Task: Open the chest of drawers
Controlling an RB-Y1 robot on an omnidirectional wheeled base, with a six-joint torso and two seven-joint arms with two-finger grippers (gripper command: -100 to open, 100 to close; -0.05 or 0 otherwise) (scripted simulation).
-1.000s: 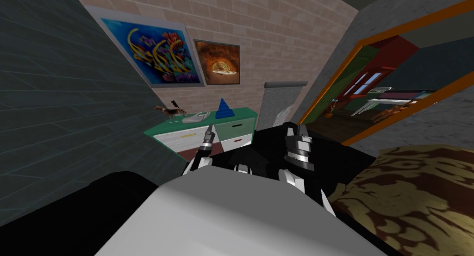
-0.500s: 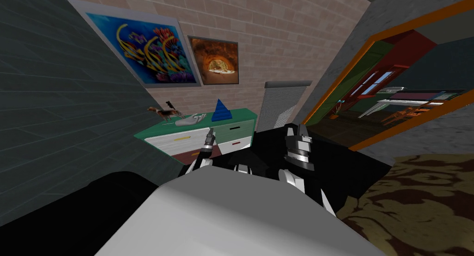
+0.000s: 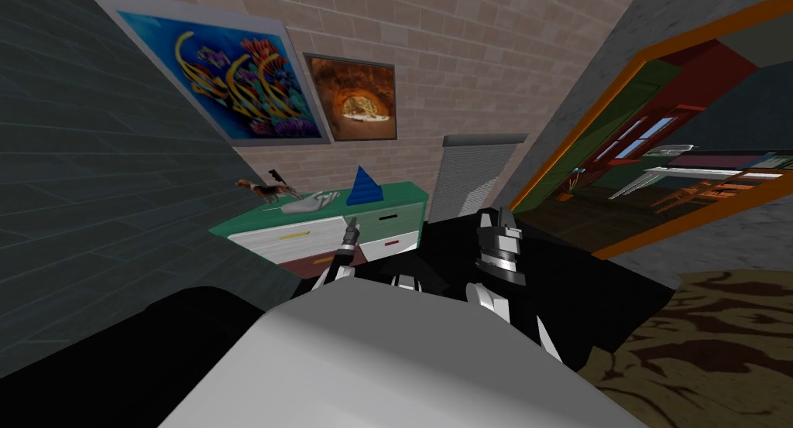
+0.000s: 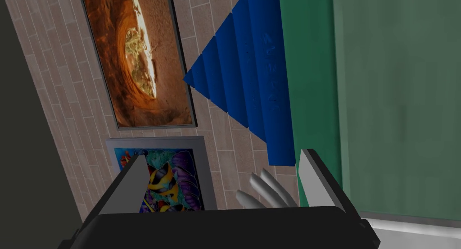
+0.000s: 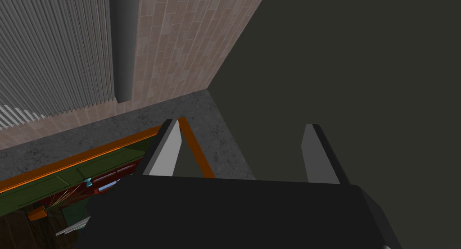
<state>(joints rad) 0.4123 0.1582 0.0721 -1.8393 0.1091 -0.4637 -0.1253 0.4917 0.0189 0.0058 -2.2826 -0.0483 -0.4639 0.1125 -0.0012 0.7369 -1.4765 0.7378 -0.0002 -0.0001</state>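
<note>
The chest of drawers (image 3: 271, 244), green-topped, sits centre left of the head view with every visible drawer front flush, so I judge nothing is opened yet. The left gripper (image 3: 352, 228) hangs before it, fingers spread and empty. The right gripper (image 5: 243, 127) is likewise spread; reaching and pulling a handle remains.

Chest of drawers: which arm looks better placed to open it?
Probably left: the left gripper, open, points at the chest of drawers; the right gripper, also open, points off beside it.
</note>
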